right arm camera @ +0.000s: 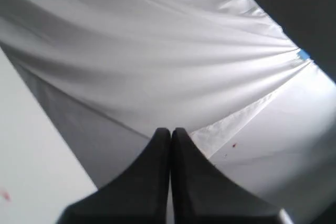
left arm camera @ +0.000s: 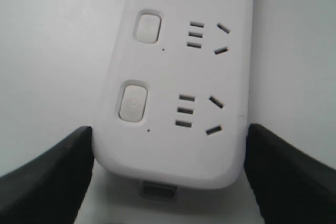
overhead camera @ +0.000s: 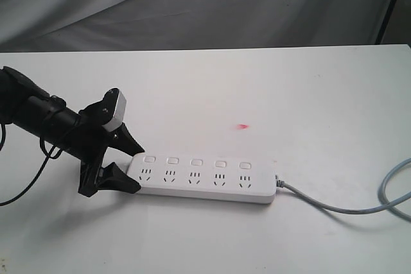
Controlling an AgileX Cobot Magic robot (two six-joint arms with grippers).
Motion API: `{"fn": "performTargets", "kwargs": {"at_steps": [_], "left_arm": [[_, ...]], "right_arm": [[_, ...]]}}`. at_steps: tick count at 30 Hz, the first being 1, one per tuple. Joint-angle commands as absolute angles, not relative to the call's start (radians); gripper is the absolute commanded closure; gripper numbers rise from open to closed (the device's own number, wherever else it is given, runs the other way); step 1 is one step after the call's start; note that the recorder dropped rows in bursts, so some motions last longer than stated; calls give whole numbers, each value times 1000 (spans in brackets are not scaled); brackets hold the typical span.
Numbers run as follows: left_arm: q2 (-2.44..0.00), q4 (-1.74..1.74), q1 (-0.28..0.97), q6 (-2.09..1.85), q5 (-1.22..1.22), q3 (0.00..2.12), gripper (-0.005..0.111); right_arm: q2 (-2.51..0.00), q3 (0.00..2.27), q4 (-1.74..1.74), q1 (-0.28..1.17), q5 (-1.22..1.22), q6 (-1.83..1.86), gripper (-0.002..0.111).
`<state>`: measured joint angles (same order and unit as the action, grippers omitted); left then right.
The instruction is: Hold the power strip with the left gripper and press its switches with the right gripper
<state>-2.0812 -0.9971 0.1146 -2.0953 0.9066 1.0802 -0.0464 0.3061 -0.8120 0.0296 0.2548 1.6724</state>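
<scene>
The jaws of the left gripper [left arm camera: 169, 137] are spread wide across the short end of the power strip [left arm camera: 178, 66], with one black tip laid against each long edge; the strip is thus taken as clamped, though how firmly it is pinched cannot be settled from the wrist view. The grip is placed at the end farthest from the grey cable [overhead camera: 347, 206], it is judged, so that the whole row of switches [overhead camera: 196, 162] is left uncovered and reachable from above; the nearest button is seen just beyond the jaws, unobstructed. The strip is laid flat on the white table [overhead camera: 289, 88], toward its front, with the cable trailing off to the right. The jaws of the right gripper [right arm camera: 170, 132] are pressed together with nothing between them, a form suited to prodding a small button with a single point; they are aimed at the draped backdrop cloth [right arm camera: 157, 51] rather than at the strip, and that arm is not seen in the exterior view. The holding is therefore judged done and the pressing not yet begun; a descent onto one switch would be called for next.
</scene>
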Motion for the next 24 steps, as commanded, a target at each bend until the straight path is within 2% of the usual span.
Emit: {"fn": "performTargets", "kwargs": {"at_steps": [1,10,24], "left_arm": [[-2107,-964,122,-2093,853,1075,51],[-2107,-964,122,-2093,853,1075,51],[-2107,-964,122,-2093,853,1075,51]], "right_arm": [[-51,204,-823,21,241,1667,108],[-51,60,-828,21,232,1667,108],[-51,44,-828,21,251,1667,108]]}}
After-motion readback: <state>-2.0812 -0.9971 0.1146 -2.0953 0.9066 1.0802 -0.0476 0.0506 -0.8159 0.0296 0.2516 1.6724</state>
